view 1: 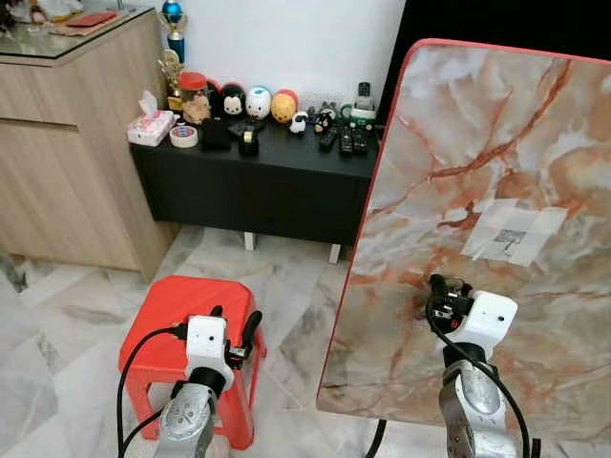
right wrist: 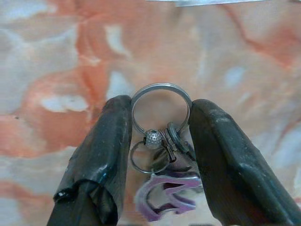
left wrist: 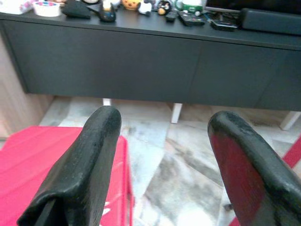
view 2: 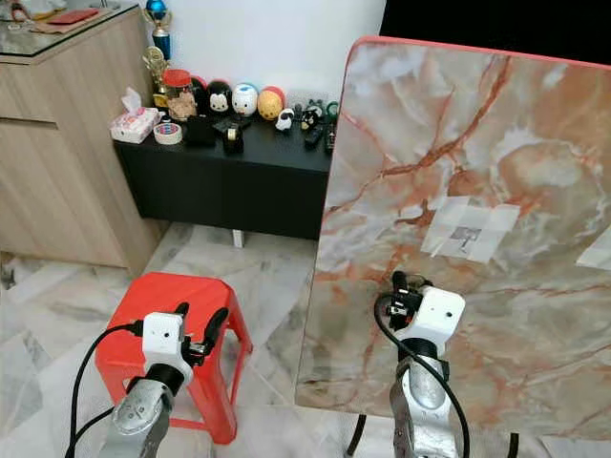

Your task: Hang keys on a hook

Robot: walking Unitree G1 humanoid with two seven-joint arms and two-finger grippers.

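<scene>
Keys [right wrist: 162, 155] pinched, right end effector [right wrist: 160, 141]

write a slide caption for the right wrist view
Right gripper pinches a key ring with a purple charm before the marbled board.

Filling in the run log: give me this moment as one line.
right hand: shut on key ring, at marble board | left hand: open, idle above red stool | hook: taped patch on board, keys not hung
</scene>
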